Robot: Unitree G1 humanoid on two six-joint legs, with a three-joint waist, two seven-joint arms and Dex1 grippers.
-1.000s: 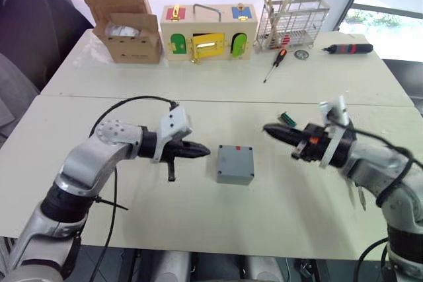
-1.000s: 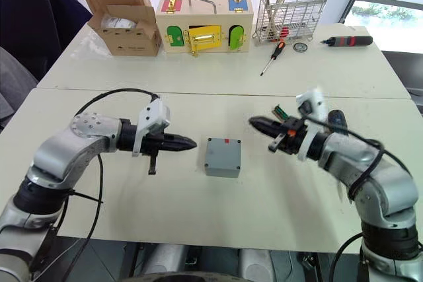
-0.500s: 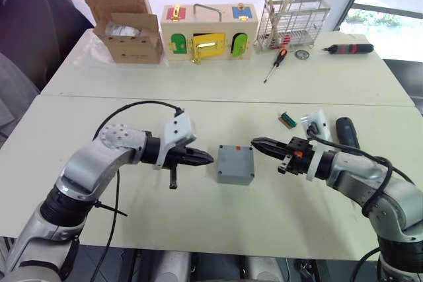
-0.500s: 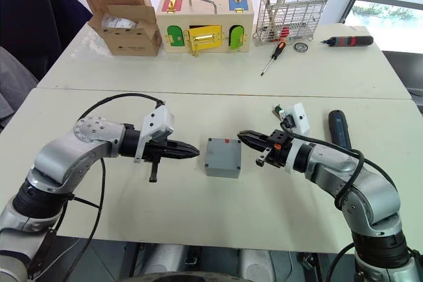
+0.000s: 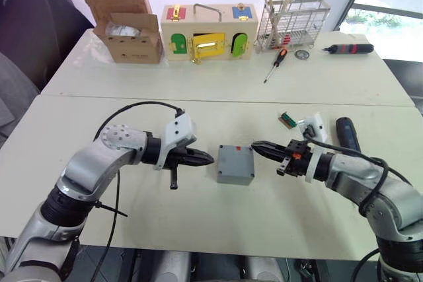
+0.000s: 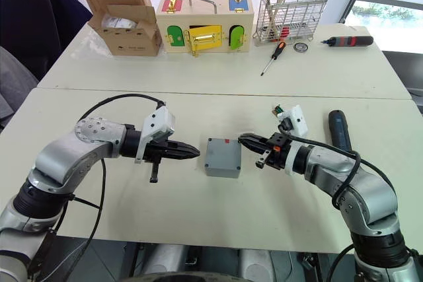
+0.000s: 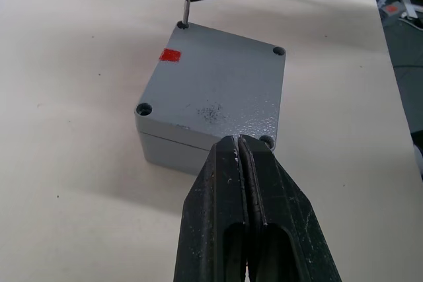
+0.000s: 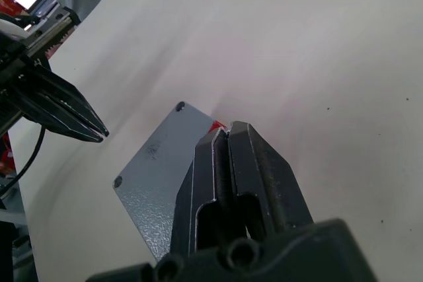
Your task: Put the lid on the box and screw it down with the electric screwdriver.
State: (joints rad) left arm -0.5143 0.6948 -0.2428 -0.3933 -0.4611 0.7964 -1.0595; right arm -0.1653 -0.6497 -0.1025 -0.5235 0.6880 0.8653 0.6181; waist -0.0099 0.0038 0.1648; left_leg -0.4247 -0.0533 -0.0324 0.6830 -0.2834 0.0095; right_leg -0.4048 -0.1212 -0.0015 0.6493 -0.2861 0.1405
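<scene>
So the lid (image 7: 215, 87) is already sitting on the box (image 5: 235, 165), flush as far as the views show, with the red mark up near one corner. The box sits on the tabletop (image 5: 198, 209) right between the two claws. Left claw (image 5: 206, 158) has its fingers pinched together with nothing in them, tip just beside the near edge of the lid. Right claw (image 5: 259, 146) is clamped on what looks like a small screw (image 7: 186, 12), a thin metal pin poking down from its tip into the corner hole next to the red mark.

The electric screwdriver (image 5: 346, 132) is lying flat on the tabletop well behind the right claw, out by that arm's elbow, nobody touching it.

Handling guess: the box and lid look like stiff moulded plastic, light, so the whole thing will probably skate across the smooth tabletop if a claw pushes on it sideways. Bracing the box wall with the left claw while the screw gets seated seems smart. The screw is tiny and slick, easy to drop or tilt, so it wants to go in straight and be let go gently. The screwdriver is a fat round body, heavier than anything else here, and it'll roll; best bet is grabbing it around the middle of the barrel
</scene>
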